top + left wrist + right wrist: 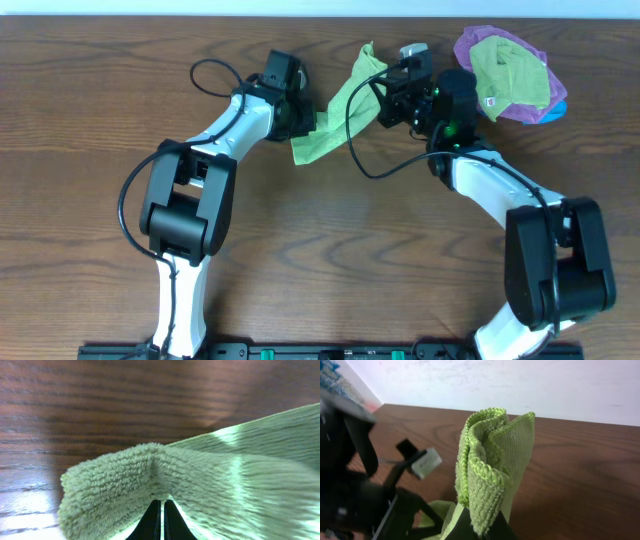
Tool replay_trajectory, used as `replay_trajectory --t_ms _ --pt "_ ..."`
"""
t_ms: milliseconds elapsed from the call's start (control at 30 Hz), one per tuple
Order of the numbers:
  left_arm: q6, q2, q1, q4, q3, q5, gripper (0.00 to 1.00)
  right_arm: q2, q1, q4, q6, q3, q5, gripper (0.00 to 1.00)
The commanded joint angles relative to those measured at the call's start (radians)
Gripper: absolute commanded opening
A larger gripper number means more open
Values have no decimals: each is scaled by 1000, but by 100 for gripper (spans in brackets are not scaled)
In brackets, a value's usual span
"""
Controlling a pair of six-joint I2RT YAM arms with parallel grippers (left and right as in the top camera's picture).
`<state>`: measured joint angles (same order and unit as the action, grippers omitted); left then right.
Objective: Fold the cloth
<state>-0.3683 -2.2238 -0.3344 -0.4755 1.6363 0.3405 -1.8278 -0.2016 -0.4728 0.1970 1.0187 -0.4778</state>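
Observation:
The cloth [335,105] is a lime-green terry square, stretched slantwise between my two grippers at the back middle of the table. My left gripper [303,122] holds its lower left end; in the left wrist view the black fingertips [156,512] are shut with the cloth [200,480] bunched around and over them. My right gripper [380,88] holds the upper right end. In the right wrist view a folded bunch of the cloth [490,460] stands up out of the shut gripper [481,529].
A purple cloth [480,45] lies at the back right with a duller olive-green cloth [510,75] with a small white tag on top, and a bit of blue [556,106] beside it. A white wall [520,385] runs along the table's far edge. Black cables [215,68] loop from both arms.

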Motion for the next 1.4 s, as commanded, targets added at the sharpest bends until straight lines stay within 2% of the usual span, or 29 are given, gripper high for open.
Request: replay_trajectory --t_ms 0,300,700,1133,1367 --pt "21 -18 2 -37 79 0 6 10 -17 2 -46 12 3 1" --pt "25 -18 2 -108 197 1 6 10 -65 71 -130 12 10 1" --pt "55 -18 48 -237 350 0 6 10 -169 193 -247 12 148 1" --pt "77 -18 115 -400 523 2 6 -64 -220 196 -232 12 240 1" --pt "74 -19 99 -406 523 55 6 36 -155 201 -190 12 374 1"
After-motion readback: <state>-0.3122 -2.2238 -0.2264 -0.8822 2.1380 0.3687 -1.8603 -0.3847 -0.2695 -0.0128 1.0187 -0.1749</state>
